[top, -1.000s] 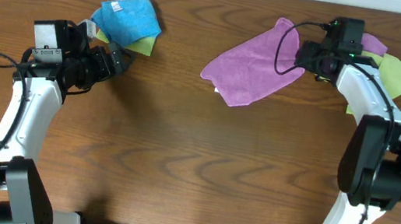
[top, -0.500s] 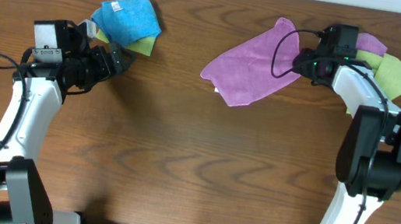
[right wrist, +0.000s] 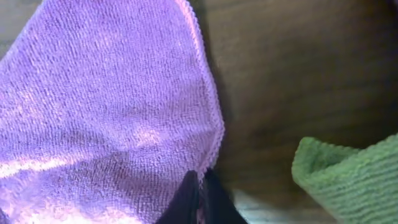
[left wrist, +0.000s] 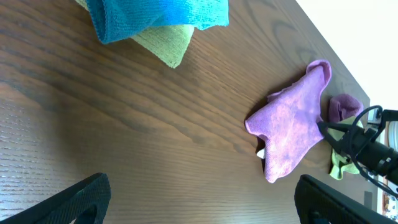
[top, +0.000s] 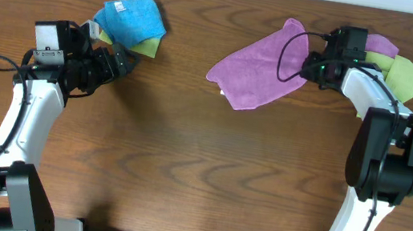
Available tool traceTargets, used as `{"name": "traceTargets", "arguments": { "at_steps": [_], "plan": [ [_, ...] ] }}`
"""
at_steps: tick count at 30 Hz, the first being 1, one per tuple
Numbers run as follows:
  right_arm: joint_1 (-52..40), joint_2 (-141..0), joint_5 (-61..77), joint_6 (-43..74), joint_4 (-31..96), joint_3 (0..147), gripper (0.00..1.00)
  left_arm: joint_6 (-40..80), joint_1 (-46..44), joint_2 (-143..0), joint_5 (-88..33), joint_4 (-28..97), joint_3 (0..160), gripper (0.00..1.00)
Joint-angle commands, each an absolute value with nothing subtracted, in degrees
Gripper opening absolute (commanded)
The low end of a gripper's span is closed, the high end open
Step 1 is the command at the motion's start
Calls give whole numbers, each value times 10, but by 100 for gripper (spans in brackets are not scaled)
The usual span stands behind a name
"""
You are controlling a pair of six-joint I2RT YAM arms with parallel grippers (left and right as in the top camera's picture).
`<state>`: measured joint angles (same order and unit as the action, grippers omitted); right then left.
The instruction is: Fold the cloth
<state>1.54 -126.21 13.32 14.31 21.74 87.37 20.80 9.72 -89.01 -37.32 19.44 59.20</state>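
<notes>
Right hand point(top: 309, 66) pinches the cloth point(top: 260, 66) at its right edge.
The pinched corner is hidden under that hand, and the tag point(top: 223, 93) barely peeks out at the near-left end. The cloth lies on the counter point(top: 184, 161), far side, its long axis slanting near-left to far-right. Left hand point(top: 122, 61) hangs spread, well apart.

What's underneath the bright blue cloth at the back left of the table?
A lime-green terry cloth pokes out from under the bright blue terry cloth. Only its edge shows; the rest, and anything else beneath, is covered.
</notes>
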Motion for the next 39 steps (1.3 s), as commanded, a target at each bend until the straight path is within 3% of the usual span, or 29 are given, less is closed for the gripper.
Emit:
{"name": "traceTargets", "arguments": {
  "at_steps": [1,11,15,17,18,19,22,24,30,35,39],
  "plan": [
    [13,-1264,176,141,247,876,1,208,101,-879,-380,194,606,96],
    [-69,-1096,225,160,449,879,1,208,101,-879,-371,186,606,95],
    [-122,-994,160,216,465,879,1,208,101,-879,-371,177,606,96],
    [-134,-952,113,241,471,879,10,208,101,-879,-371,177,606,96],
    [-135,-935,99,242,479,879,19,208,101,-879,-371,177,606,96],
    [-133,-922,87,242,494,879,40,208,101,-879,-371,177,606,96],
    [-121,-911,70,242,542,879,50,208,101,-879,-371,177,606,96],
    [-112,-911,58,242,571,879,54,208,101,-879,-371,176,606,96],
    [-104,-912,44,242,626,879,55,208,101,-879,-371,176,606,96],
    [-104,-914,130,224,688,871,63,209,101,-879,-376,178,606,96],
    [-105,-913,154,206,710,841,60,210,97,-879,-373,181,609,96]
  ]
}}
